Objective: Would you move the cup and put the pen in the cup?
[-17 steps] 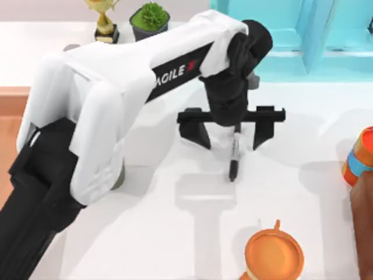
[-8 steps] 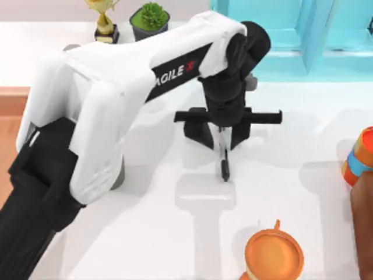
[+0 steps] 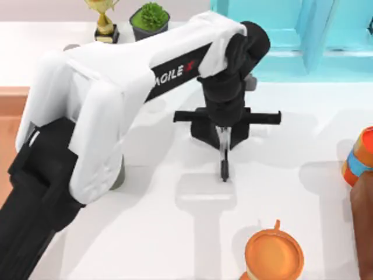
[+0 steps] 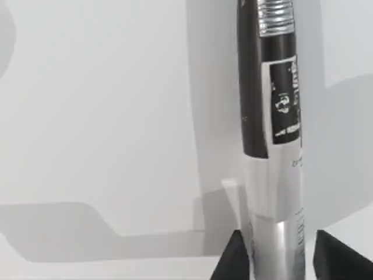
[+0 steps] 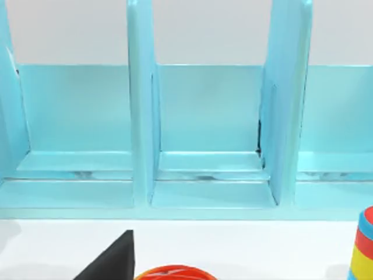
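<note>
Since 1 s ago our left gripper (image 3: pixel 224 139) closed on the pen (image 3: pixel 224 164), mid worktop (image 3: pixel 175 233). Wrist cam adds pen label; top adds orange mug (image 3: pixel 274 255) nearby, open room between.

L gripper (image 3: pixel 224 135) mid-table w/ pen (image 3: pixel 224 157) between its fingers, mug (image 3: pixel 274 255) near front edge (right of centre), plant pot (image 3: pixel 150 20) + trophy (image 3: pixel 105 20) back left, shelf unit (image 3: pixel 291 35) back right
</note>
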You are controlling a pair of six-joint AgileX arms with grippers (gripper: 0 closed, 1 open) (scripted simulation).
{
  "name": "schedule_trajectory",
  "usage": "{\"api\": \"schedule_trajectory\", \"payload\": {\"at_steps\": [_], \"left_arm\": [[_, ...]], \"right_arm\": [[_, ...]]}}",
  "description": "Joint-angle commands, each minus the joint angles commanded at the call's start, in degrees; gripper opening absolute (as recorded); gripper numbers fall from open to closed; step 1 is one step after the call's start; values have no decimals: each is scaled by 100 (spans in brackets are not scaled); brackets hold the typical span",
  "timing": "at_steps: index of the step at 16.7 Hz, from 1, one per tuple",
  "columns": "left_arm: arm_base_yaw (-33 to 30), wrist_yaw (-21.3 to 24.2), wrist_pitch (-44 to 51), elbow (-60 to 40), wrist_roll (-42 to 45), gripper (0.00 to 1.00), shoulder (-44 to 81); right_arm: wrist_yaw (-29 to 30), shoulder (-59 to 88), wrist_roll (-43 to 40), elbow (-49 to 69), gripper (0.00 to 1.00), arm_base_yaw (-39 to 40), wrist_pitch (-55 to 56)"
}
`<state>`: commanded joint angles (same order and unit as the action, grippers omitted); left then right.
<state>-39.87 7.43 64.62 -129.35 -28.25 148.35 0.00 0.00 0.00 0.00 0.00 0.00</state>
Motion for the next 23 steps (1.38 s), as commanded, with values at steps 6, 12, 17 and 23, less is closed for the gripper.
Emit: {"api": "schedule_trajectory", "payload": {"at_steps": [6,12,17,23], "left_arm": [[-304,-57,128,813,-326,0,-985],[-750,-122,330,1860,-781,0,-2272],[-767,-124,339,1961,-812,0,-2395],[-630,-302,-526,2798,-542,0,-3067]], "right_arm": [[0,0,0,0,100,0,0],[0,0,0,0,100,0,0],[0,0,0,0,100,0,0],[0,0,0,0,100,0,0]]}}
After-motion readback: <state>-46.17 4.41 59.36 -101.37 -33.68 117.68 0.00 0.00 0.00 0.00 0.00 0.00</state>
